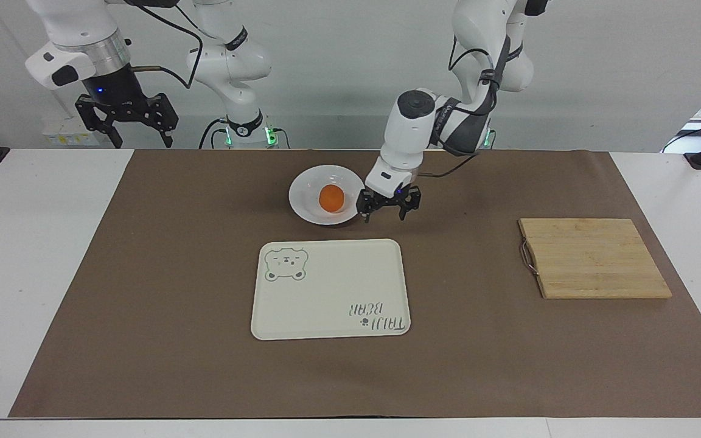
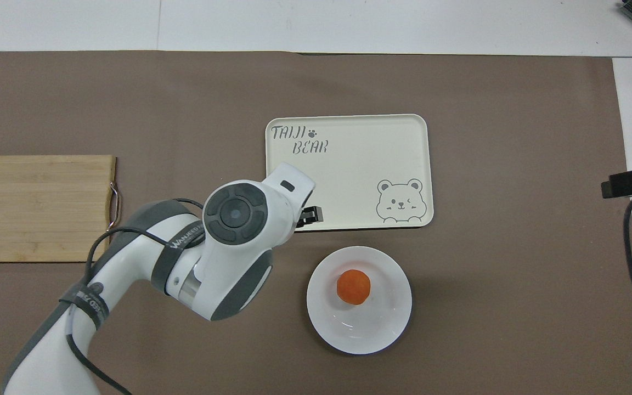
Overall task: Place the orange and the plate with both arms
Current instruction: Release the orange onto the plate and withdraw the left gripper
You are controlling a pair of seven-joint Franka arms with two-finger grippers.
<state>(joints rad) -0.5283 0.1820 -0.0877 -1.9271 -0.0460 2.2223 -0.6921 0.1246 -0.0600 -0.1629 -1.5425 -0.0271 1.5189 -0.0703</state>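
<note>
While the right arm waits raised above its own end of the table [image 1: 34,243], the right gripper [image 1: 126,125] hangs there with its fingers spread and nothing between them. Toward the middle of the brown mat [image 1: 174,274], the plate [image 1: 308,207] rests flat, with the orange [image 1: 331,198] sitting in its centre, touched by neither gripper. Farther from the robots than the plate, and just apart from it, lies the cream tray [image 1: 326,304] with the bear drawing, bare on top. Just beside the plate, toward the left arm's end, the left gripper [image 1: 389,208] hovers well above the tray's near left corner with its fingers parted and empty; in the overhead view the arm's white wrist hides most of it. Well apart from all this, at the left arm's end of the mat, lies the wooden cutting board [image 1: 594,258], its metal handle facing the tray.
</note>
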